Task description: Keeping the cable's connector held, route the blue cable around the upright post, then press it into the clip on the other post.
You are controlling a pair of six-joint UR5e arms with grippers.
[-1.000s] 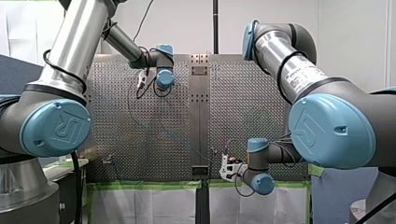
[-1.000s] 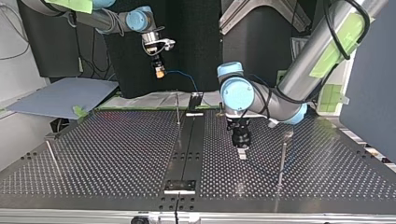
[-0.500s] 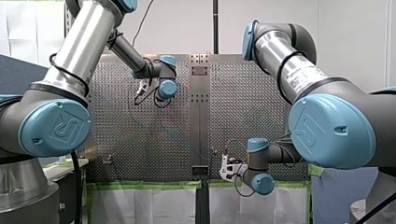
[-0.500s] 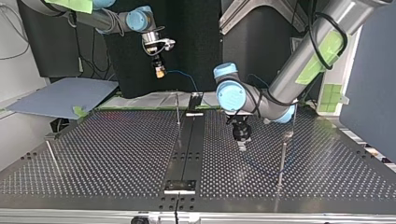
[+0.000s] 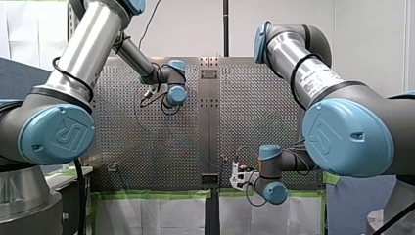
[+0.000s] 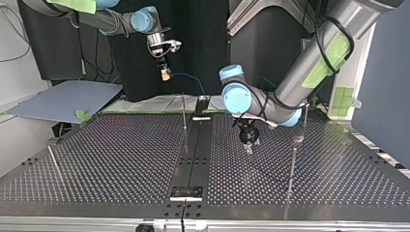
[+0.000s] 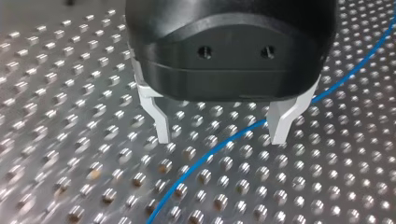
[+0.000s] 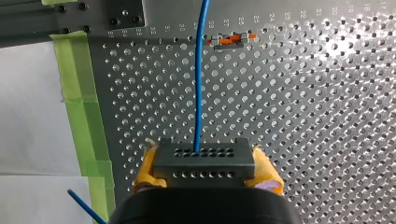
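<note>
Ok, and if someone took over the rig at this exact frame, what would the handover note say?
My right gripper: shut on the connector, yellow pads either side, raised above the table.
My left gripper: open, low over the table, fingers astride the blue cable lying on it, not gripping.
Done: connector is held.
Left: take the cable, route it round the upright post, press it into the clip. No view shows either done; I cannot tell which post carries the clip.
</note>
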